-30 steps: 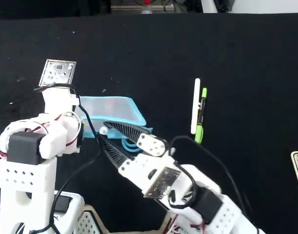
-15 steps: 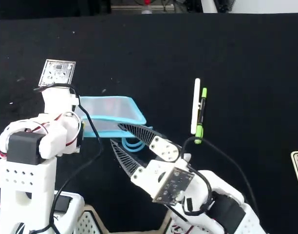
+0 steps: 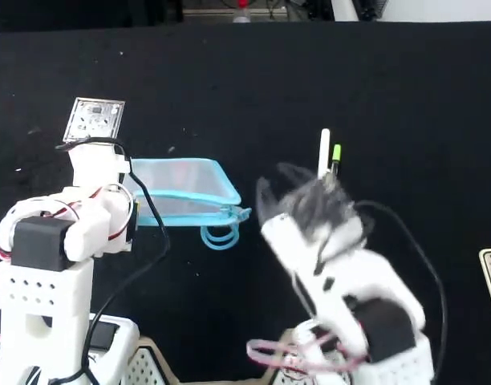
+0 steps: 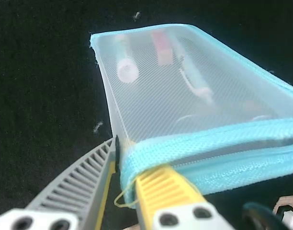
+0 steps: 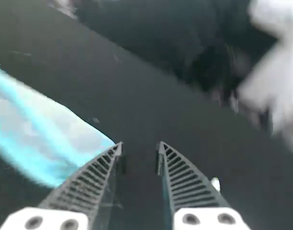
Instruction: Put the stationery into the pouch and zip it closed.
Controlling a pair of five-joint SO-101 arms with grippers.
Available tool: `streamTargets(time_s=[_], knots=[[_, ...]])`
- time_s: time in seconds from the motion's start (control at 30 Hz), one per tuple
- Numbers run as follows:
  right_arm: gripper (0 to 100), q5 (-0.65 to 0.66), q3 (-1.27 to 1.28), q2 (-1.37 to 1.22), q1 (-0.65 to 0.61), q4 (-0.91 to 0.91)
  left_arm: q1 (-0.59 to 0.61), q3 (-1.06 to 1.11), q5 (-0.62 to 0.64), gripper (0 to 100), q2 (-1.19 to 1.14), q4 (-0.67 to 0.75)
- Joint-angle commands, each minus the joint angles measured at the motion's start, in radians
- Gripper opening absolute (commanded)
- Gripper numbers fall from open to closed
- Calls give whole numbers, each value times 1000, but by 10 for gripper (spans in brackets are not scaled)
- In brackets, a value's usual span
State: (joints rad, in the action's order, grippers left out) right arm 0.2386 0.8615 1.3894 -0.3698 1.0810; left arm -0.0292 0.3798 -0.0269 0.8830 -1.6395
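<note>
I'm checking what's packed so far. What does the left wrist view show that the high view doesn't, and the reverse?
Left wrist view: through the pouch wall, items already inside, namely a white-capped stick, a pink piece and a slim pen-like item. It also shows the left gripper clamped on the pouch's corner by the zipper.
High view: a white pen and a green pen lying outside the pouch, plus a blue loop at its end.
Both: the pouch held up above the black table.
</note>
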Motion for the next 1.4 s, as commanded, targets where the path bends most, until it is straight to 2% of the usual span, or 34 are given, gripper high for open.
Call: streamTargets(time_s=[0.0,0.1,0.27,0.63,0.77,1.2,1.37], knots=[[106,-124,-47,-182,236,3,-13,-15,-9,30,17,-3],[106,-184,-71,-337,322,0,-13,-15,-9,30,17,-3],[106,-207,-199,-636,382,-2,-13,-15,-9,30,17,-3],[106,-209,-584,-1251,399,2,-13,-13,-9,30,17,-5],[106,-282,-743,-1429,440,5,-13,-13,-9,30,17,-5],[106,-299,-1219,-1920,465,8,-13,-13,-9,30,17,-3],[106,-299,-1426,-2060,471,107,-13,-13,-9,30,17,-3]])
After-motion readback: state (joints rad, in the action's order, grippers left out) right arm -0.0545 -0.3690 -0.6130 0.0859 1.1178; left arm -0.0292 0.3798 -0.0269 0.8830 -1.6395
